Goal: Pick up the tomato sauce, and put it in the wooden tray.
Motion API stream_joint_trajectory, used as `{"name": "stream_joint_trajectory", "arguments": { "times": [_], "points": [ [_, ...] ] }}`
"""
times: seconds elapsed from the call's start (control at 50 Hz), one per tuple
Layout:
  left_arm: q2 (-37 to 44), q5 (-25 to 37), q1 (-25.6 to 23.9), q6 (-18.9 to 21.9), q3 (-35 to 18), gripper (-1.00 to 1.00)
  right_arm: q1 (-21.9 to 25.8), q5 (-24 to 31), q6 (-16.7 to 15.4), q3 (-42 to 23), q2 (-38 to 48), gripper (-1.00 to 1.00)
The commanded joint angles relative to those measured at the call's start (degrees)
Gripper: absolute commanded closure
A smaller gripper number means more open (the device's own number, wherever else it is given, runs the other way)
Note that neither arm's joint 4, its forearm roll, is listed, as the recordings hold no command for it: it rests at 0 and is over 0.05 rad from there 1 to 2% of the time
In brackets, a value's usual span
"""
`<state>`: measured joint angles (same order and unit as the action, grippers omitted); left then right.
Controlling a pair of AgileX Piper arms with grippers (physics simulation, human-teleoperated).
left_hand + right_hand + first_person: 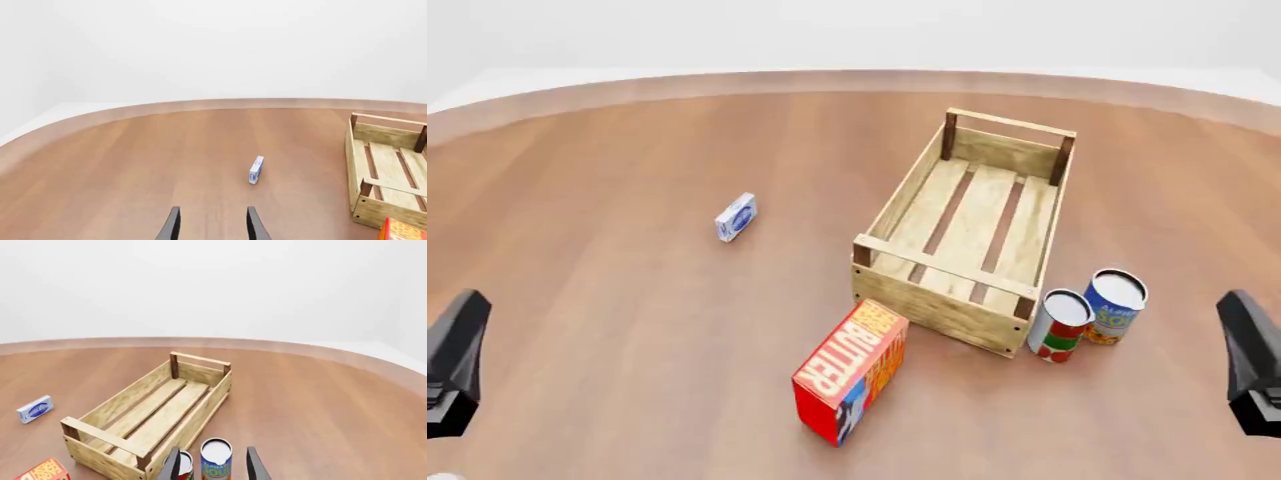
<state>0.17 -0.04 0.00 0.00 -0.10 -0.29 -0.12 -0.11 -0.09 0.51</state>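
I see the small red and green tomato sauce can with red tomatoes [1060, 326] standing upright on the brown bench [627, 300], just beside the large light-wood slatted tray [968, 232] and a blue and yellow can [1114, 306]. My left claw [211, 225] and right claw [213, 465] both hang spread and empty.

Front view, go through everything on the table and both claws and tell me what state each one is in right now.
tomato sauce: upright, beside the tray's near right corner, not gripped.
blue and yellow can: upright, right next to the tomato sauce.
wooden tray: open, nothing inside.
butter box: on the table just before the tray.
small blue and white packet: alone, left of the tray.
left claw: open, holding nothing.
right claw: open, holding nothing.
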Motion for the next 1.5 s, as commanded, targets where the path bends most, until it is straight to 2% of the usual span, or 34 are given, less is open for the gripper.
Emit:
{"name": "stream_joint_trajectory", "arguments": {
  "times": [0.02,0.56,1.06,1.5],
  "points": [
    [0.3,-0.1,0.0,0.0,-0.1,-1.0,0.6,-0.1,0.8,-0.2,-0.2,-1.0],
    [0.3,-0.1,0.0,0.0,-0.1,-1.0,1.1,2.7,0.2,-0.4,0.2,-1.0],
    [0.3,-0.1,0.0,0.0,-0.1,-1.0,5.4,-0.8,-2.5,-3.9,13.9,-1.0],
    [0.3,-0.1,0.0,0.0,-0.1,-1.0,7.8,-0.1,-2.9,-5.7,20.8,-1.0]
  ]
}}
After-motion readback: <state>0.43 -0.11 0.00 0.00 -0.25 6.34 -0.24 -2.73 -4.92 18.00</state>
